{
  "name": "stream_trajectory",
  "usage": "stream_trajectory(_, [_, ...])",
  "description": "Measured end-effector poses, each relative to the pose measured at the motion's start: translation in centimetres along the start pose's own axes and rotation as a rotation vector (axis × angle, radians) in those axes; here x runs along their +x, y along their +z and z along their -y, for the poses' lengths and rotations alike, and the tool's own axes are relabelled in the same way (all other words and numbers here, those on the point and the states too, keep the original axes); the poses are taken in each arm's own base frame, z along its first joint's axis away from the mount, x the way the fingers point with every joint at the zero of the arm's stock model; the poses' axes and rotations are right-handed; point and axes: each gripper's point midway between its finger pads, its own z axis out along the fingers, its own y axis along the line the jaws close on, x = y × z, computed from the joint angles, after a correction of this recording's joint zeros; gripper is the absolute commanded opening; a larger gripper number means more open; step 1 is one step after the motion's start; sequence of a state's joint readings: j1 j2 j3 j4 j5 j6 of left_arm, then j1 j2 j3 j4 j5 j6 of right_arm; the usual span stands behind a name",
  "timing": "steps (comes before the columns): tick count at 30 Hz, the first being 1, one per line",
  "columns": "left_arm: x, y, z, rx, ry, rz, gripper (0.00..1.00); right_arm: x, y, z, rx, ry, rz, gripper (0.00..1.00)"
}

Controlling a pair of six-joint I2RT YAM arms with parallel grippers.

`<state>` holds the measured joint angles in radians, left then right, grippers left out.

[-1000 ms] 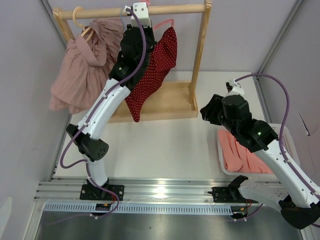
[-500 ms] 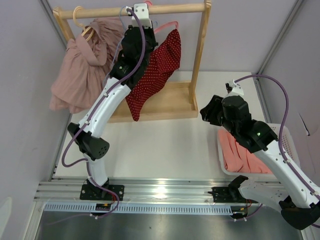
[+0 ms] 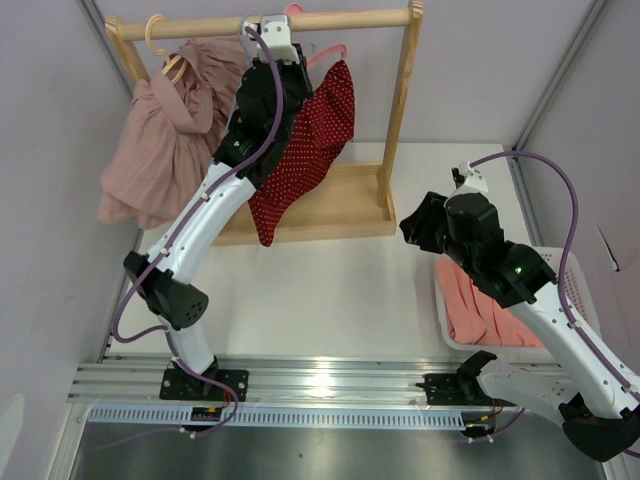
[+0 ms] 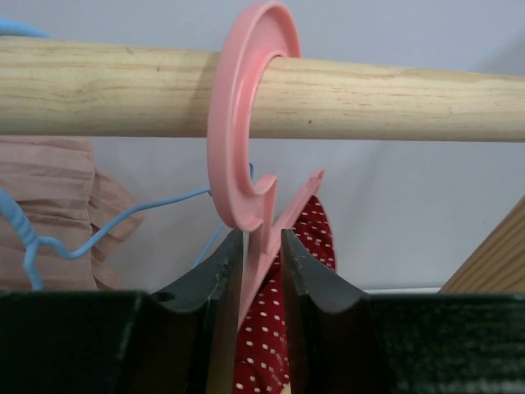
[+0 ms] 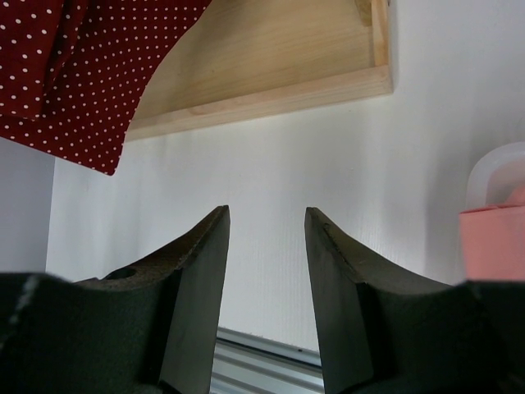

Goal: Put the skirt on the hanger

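The red skirt with white dots (image 3: 305,150) hangs from a pink plastic hanger (image 4: 238,123), and the hook of this hanger sits over the wooden rail (image 4: 410,103) of the clothes rack. The lower part of the skirt comes down in front of the rack's wooden base (image 3: 340,205).

The left gripper (image 4: 256,238) is raised up just under the rail. Its two fingers stand on either side of the hanger's neck, very close to it (if they press it or are only beside it, I cannot tell). Beside it there is a thin blue wire hanger (image 4: 123,217), and more to the left on the same rail hangs a pale pink garment (image 3: 160,150).

The right gripper (image 5: 267,217) is over the white table (image 5: 271,148), well apart from the rack. Its jaws are parted and nothing is between them. Near it, at the right edge, stands a white basket (image 3: 570,265) with a salmon cloth (image 3: 480,300) inside.
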<state>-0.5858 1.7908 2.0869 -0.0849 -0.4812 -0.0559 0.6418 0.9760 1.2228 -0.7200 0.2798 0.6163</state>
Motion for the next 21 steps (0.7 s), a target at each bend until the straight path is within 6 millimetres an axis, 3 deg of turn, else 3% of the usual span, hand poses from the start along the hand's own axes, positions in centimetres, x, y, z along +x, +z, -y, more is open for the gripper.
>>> stream_trajectory(6, [-0.7, -1.0, -0.1, 0.019, -0.016, 0.0, 0.48, 0.0, 0.0, 0.0, 0.0, 0.001, 0.0, 0.5])
stream_trajectory(13, [-4.0, -3.5, -0.5, 0.059, -0.044, 0.037, 0.55, -0.2, 0.1, -0.1, -0.005, 0.006, 0.005, 0.54])
stream_trajectory(17, [-6.3, -6.1, -0.9, 0.104, -0.067, 0.049, 0.56, -0.4, 0.1, -0.1, -0.008, 0.009, 0.011, 0.61])
stream_trajectory(21, [-7.1, -10.0, -1.8, 0.155, -0.086, 0.027, 0.56, -0.3, 0.2, 0.0, -0.011, 0.007, 0.007, 0.68])
